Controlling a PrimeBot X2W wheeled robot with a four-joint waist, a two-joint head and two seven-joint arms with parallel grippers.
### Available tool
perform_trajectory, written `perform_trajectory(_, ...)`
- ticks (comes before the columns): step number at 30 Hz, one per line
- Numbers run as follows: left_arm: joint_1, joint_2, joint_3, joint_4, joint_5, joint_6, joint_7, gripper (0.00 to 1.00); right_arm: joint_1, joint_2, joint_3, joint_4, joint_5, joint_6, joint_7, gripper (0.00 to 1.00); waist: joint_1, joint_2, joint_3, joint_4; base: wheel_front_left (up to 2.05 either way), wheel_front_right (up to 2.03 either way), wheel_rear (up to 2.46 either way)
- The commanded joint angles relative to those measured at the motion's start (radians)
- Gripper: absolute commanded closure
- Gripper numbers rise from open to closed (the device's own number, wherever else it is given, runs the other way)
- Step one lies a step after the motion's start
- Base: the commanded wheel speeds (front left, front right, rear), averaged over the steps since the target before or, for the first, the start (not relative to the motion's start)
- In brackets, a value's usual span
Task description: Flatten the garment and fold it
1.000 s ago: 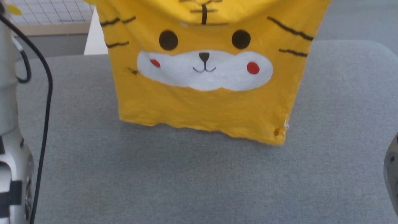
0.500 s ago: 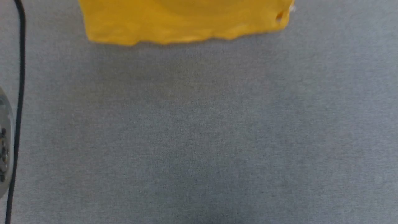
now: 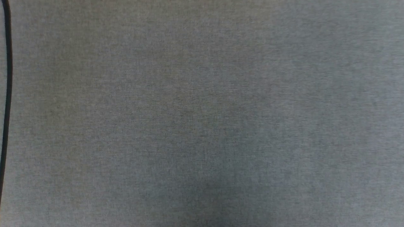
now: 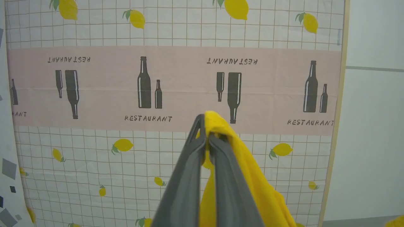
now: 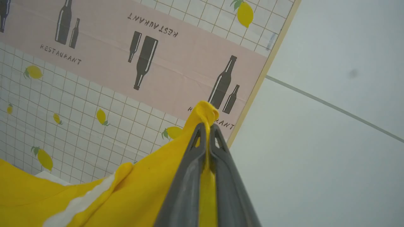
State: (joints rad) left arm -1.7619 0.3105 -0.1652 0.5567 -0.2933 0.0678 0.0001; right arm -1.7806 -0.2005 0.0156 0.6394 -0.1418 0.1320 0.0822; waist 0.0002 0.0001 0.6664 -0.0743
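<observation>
In the left wrist view my left gripper (image 4: pixel 205 134) is shut on a bunched edge of the yellow garment (image 4: pixel 252 186), which hangs down to the right of the fingers. In the right wrist view my right gripper (image 5: pixel 206 130) is shut on another pinched edge of the garment (image 5: pixel 142 186); its cloth falls away to the lower left and shows a white patch (image 5: pixel 79 205). Both grippers hold the garment up in the air in front of a patterned backdrop.
The head view looks straight down on the grey fabric table top (image 3: pixel 202 113), with a black cable (image 3: pixel 7 94) along its left edge. Behind the grippers stands a lemon-and-bottle printed cloth (image 4: pixel 157 88) with a wooden border (image 4: pixel 339 110), then a pale wall (image 5: pixel 331 142).
The head view has tilted down: the hanging garment slid up out of the picture, leaving bare grey table top. Both grippers stay shut.
</observation>
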Motion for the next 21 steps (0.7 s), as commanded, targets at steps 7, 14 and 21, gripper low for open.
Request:
perform_trajectory(7,0.084,0.027,0.003,0.037,-0.044,-0.084,-0.081,1.0,0.084,-0.023,0.078,0.039,0.062,-0.001,-0.08,1.0,-0.0002,-0.0001,0.062,0.043,0.0,0.0,0.0)
perform_trajectory(14,0.308,0.045,0.012,-0.079,-0.114,-0.142,-0.098,1.0,0.281,-0.076,0.176,-0.056,0.252,-0.001,-0.108,1.0,-0.0002,-0.0001,-0.006,0.059,0.0,0.0,0.0)
perform_trajectory(21,0.817,0.055,0.013,-0.481,-0.204,-0.117,-0.021,1.0,0.766,-0.173,0.121,-0.482,0.454,-0.001,0.008,1.0,-0.0002,-0.0001,-0.144,0.085,0.0,0.0,0.0)
